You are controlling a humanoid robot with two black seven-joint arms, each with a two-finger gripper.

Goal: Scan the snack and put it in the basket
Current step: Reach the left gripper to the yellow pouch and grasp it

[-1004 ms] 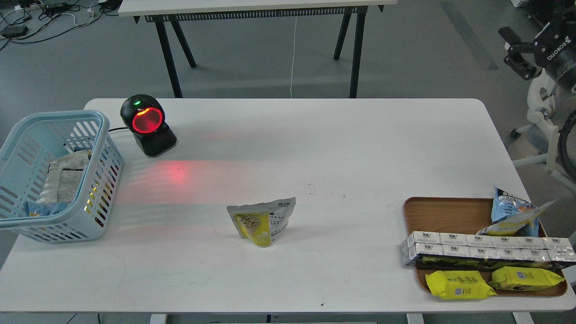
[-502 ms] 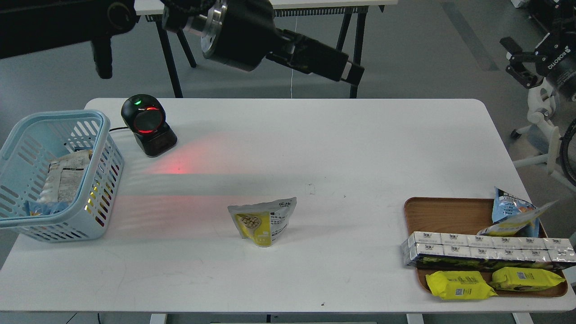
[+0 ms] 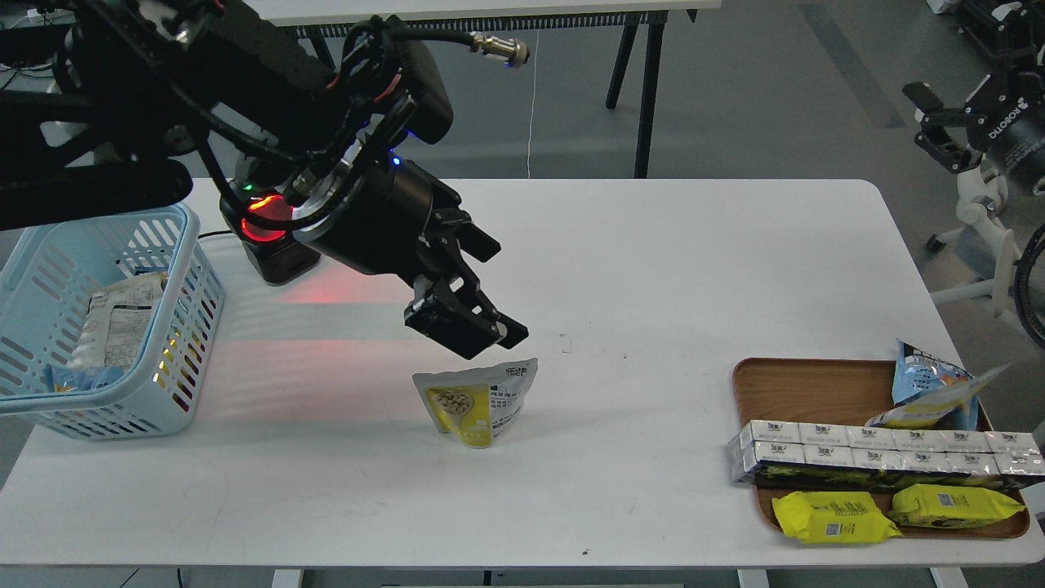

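**Left claw arrives above the pouch**

A second ago the table held no arm at all; half a second ago the left arm was sweeping across the top of the view. Now the left claw (image 3: 473, 331) hangs just above the snack pouch (image 3: 476, 400), nothing between its fingers; whether they stand apart I cannot tell from this angle. The pouch has not moved: it stands upright directly below the claw, not yet touched. The scanner (image 3: 269, 237), glowing red, sits behind the claw to its left, partly hidden by the arm, and the blue basket (image 3: 184, 343) lies farther left. The reach looks nearly done; the grasp likely comes next, then scanning. The right claw is in view at the top right, beside the table.
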